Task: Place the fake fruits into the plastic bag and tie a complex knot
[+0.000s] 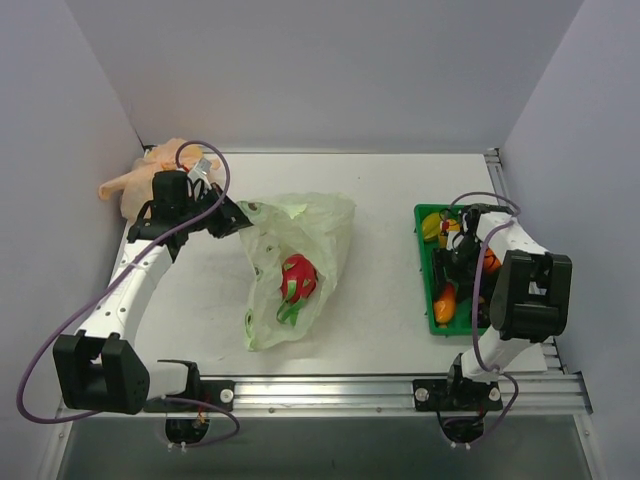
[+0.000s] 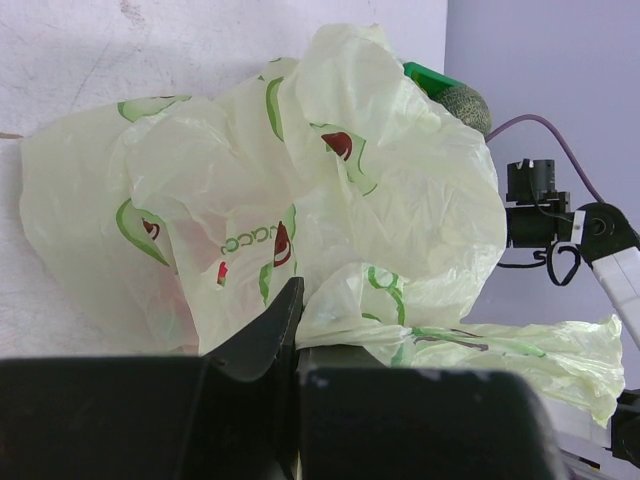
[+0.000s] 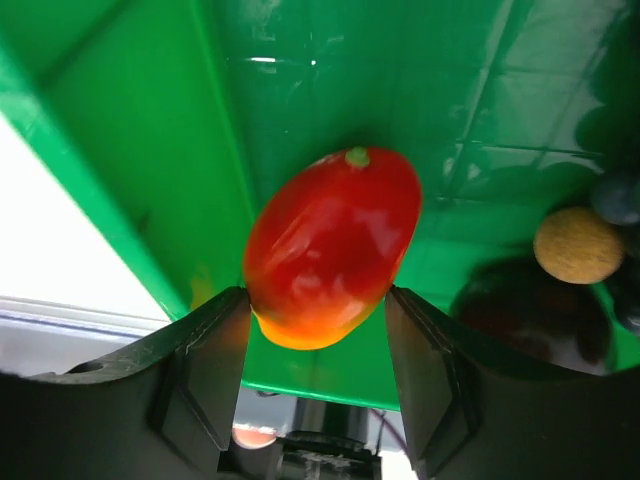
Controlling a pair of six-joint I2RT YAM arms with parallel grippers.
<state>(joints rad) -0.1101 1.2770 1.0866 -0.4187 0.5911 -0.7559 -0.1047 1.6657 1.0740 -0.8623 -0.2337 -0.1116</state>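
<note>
- Pinching a fold of the pale green bag [image 1: 322,222], the left tool [image 1: 238,215] is closed on the thin film; the left wrist view shows its black fingers [image 2: 270,335] pressed together with the plastic caught between them.
- The bag [image 2: 380,200] lies crumpled near the middle of the tabletop [image 1: 390,180], its upper left edge lifted where the tool has it. Avocado pictures are printed on it.
- One pink dragon fruit [image 1: 298,277] with green tips sits inside the bag and shows through the film.
- The other fruits are well apart from the bag, in a green bin [image 1: 422,272] on the right side of the tabletop — a yellow one [image 1: 432,228] at the far end and an orange one [image 1: 446,300] nearer the arm bases.
- The right tool [image 1: 462,262] reaches down into that bin [image 3: 130,130].
- In the right wrist view its fingers [image 3: 205,370] stand on either side of a red-orange fruit [image 3: 332,250] on the bin floor. They sit right at its sides — whether they press on it I cannot tell.
- A tan ball [image 3: 578,245] and a dark piece [image 3: 530,310] lie just beside that fruit.
- A peach-coloured bag [image 1: 140,180] is bunched in the far left corner, behind the left arm.
</note>
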